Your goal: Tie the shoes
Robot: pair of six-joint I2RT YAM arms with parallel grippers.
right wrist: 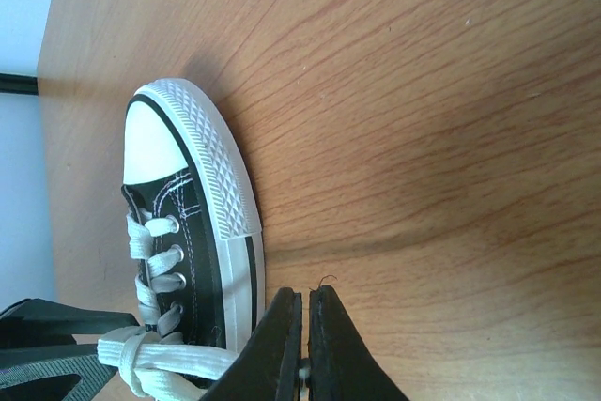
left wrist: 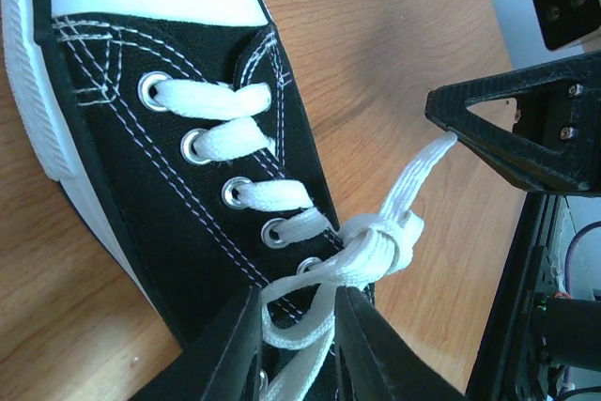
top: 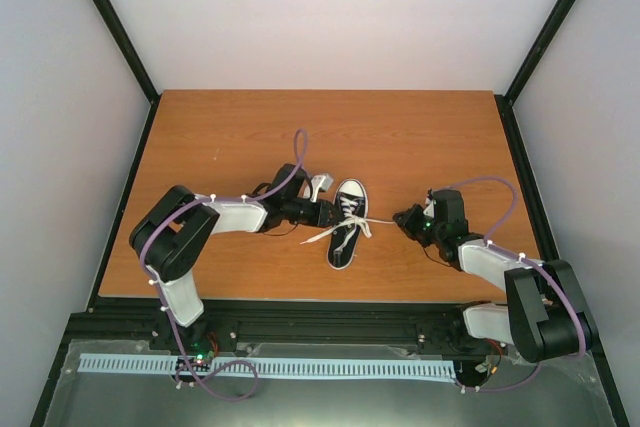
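A small black canvas shoe [top: 347, 222] with a white toe cap lies mid-table, toe pointing away. Its white laces [left wrist: 380, 241] are crossed into a simple knot just off the eyelets, toward my right gripper. My left gripper [left wrist: 299, 331] hovers over the shoe's tongue. Its jaws stand apart, with two lace strands running between the fingers [left wrist: 230, 349]. My right gripper [right wrist: 302, 296] is shut on the other lace end [left wrist: 427, 161], which runs taut from the knot. It hovers over the table just right of the shoe [right wrist: 192, 232].
The wooden table [top: 420, 137] is bounded by black frame posts and white walls. Both arms [top: 235, 215] reach in from the near edge toward the middle. The right arm [top: 480, 257] lies low over the table's right front.
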